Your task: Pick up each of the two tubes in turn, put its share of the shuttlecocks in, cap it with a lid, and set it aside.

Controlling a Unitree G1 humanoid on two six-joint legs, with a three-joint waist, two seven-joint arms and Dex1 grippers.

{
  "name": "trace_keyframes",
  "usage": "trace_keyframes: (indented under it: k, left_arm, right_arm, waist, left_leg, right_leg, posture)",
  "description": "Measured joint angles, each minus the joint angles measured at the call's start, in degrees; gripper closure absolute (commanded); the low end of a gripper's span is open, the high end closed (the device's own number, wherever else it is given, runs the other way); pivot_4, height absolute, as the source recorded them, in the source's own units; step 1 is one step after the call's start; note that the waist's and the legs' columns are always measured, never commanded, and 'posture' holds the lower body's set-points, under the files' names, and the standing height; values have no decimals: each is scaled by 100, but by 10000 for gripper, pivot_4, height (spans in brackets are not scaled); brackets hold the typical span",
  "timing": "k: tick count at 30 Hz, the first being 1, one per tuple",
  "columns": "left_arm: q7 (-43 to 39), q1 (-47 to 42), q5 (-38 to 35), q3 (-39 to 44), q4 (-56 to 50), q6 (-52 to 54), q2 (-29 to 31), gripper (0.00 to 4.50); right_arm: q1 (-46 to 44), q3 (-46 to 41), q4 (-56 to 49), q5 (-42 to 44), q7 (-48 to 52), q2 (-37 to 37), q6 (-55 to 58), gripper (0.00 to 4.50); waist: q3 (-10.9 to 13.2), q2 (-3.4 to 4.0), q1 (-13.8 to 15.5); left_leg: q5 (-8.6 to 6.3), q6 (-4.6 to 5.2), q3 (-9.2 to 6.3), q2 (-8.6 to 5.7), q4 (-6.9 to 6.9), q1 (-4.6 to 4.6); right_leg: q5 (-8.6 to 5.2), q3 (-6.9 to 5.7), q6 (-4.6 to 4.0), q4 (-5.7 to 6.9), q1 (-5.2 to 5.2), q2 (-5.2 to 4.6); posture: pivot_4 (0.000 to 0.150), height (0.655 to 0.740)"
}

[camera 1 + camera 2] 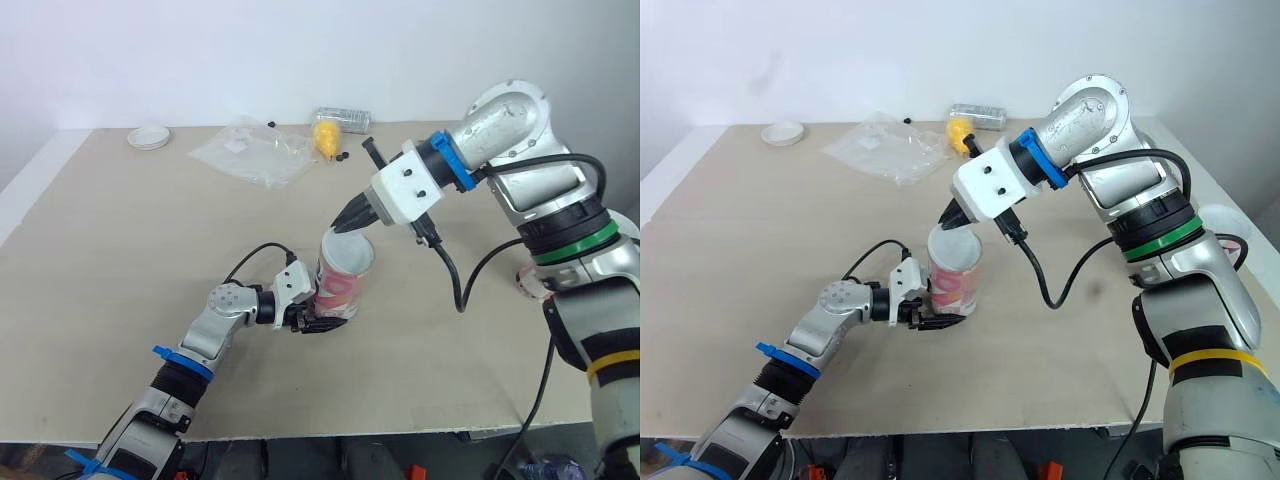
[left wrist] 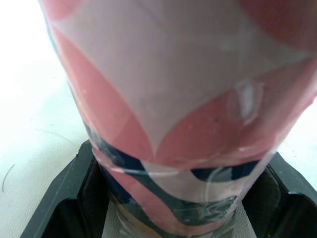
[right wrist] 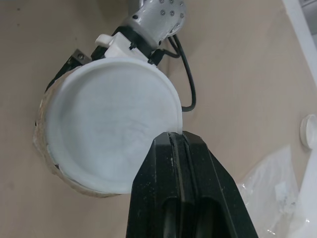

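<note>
Room: plain white wall (image 1: 200, 60) behind the far edge of the bench.
Bench (image 1: 120, 300): wide, pale beige, bare across the near left; clutter kept to the far edge.
Plastic bag (image 1: 250, 150): clear, crumpled, lying flat near the far edge, well apart from the work in the middle.
Tube (image 1: 340, 285): pink and white with dark blue bands, standing mid-bench on its base, between the two hands.
Left hand (image 1: 318, 320): low at the bench top, black fingers (image 2: 64, 198) spread to the tube's width and clamped on either side of its foot.
Right hand (image 1: 345, 222): reaching down from the right onto the tube's mouth, fingers pressed tight together and nipping the rim of the white lid.
White lid (image 3: 109, 134): round and shallow, sitting across the top of the tube, covering the opening; how firmly seated, hard to tell.
Clear box (image 1: 343, 118): small, at the far edge just behind the yellow object.
Spare lid (image 1: 149, 137): white, flat on the far left corner.
Yellow object (image 1: 325, 137): small, just beside the bag.
</note>
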Motion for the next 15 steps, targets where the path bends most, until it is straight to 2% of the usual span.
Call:
trace_keyframes:
  k: [15]
  left_arm:
    - [-4, -1, -7, 6, 2, 4, 8, 12278]
  right_arm:
    - [-350, 15, -15, 378, 4, -185, 218, 44402]
  waist:
    - [0, 0, -1]
  left_leg:
    - [0, 0, 1, 2, -2, -1]
  right_leg:
    - [1, 0, -3, 0, -6, -1]
  posture:
    - [1500, 7400]
